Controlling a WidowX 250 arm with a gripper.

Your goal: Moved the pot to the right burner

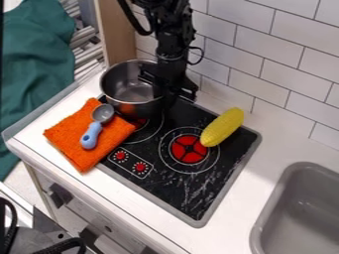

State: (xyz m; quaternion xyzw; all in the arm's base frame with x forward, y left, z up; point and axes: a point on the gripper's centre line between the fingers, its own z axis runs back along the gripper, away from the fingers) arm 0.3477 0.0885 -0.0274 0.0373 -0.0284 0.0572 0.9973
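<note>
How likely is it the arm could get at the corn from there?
Likely yes: the corn lies uncovered at the back edge of the stove, and nothing seems to stand between it and the gripper, which is at the pot.

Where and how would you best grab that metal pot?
The pot is probably best gripped by its rim, coming straight down from above: it stands upright with its round mouth open, and the thin wall offers an edge that the jaws could straddle.

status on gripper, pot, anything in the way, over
Gripper at rim of pot, hold unconfirmed. Pot by left burner. Corn overlaps right burner, not in the way.
</note>
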